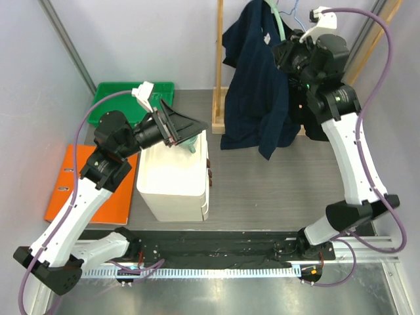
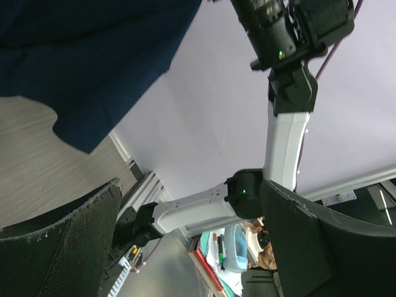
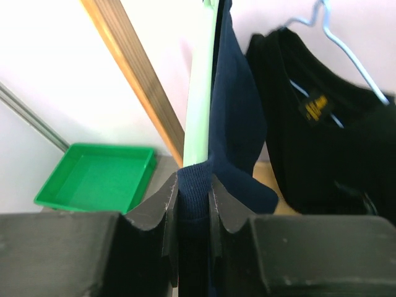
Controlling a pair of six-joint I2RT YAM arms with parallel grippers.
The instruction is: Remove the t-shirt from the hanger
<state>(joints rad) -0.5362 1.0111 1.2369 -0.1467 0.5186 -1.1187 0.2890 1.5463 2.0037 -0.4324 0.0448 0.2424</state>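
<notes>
- Navy t-shirt (image 1: 256, 98): hangs on the pale green hanger (image 3: 201, 93), just right of the wooden post (image 1: 218, 65).
- Right gripper (image 3: 193, 185): also right of the post, fingers narrow, pinching the t-shirt's fabric against the hanger's arm.
- Left gripper (image 1: 190, 129): left of the post, above the white box (image 1: 174, 180), fingers spread wide, nothing between them.

Shirt: navy fabric t-shirt (image 1: 256, 92) hanging at one o'clock
Right gripper (image 1: 281, 52): at its collar
Left gripper (image 1: 195, 132): jaws spread, over white plastic box (image 1: 172, 187)
</notes>
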